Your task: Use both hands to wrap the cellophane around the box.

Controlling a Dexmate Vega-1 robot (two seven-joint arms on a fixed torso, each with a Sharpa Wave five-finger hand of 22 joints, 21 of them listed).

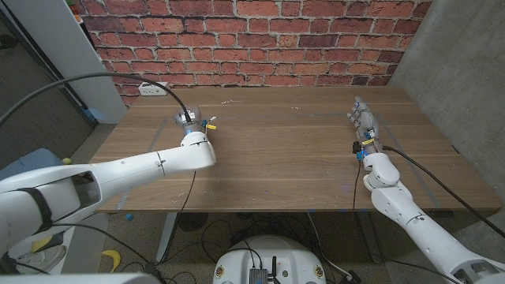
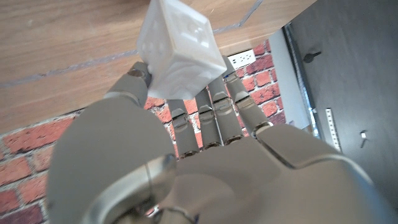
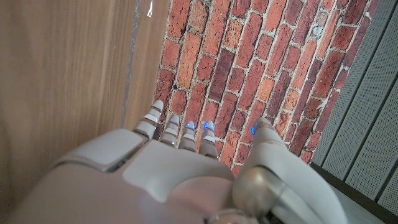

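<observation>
nearest to us, in the left wrist view, our left hand (image 2: pixel 186 162) pinches the box (image 2: pixel 180 56), a small whitish cube, between thumb and fingers, close over the table (image 2: pixel 62 43). we judge it is held up so that a wrap can go around it. we see no cellophane. our right hand (image 1: pixel 364 130) stands at the right side of the table, fingers straight and together, holding nothing.
</observation>
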